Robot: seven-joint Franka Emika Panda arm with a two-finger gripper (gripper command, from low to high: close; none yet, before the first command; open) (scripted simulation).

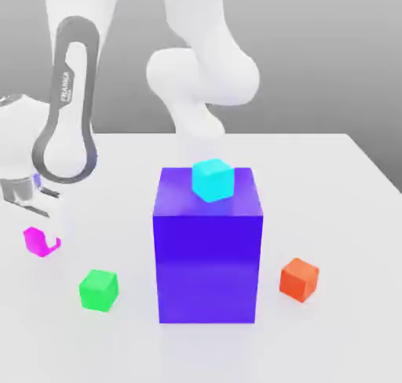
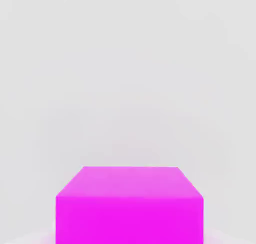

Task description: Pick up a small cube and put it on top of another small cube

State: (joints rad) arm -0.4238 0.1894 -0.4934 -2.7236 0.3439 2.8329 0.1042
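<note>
Pink cube sits closest to my camera, between the jaws, which I see clamped on it. Farther off stands the big blue block (image 1: 208, 252), carrying a cyan cube (image 1: 213, 180); an orange-red cube (image 1: 299, 279) lies to the right of it.

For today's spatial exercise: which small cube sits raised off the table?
The small cyan cube: it rests atop the big blue-violet block, unlike the others.

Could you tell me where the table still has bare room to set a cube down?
Bare table lies beyond the orange cube, and in front between the green cube and blue block. Crowded by the gripper holding the pink cube.
</note>
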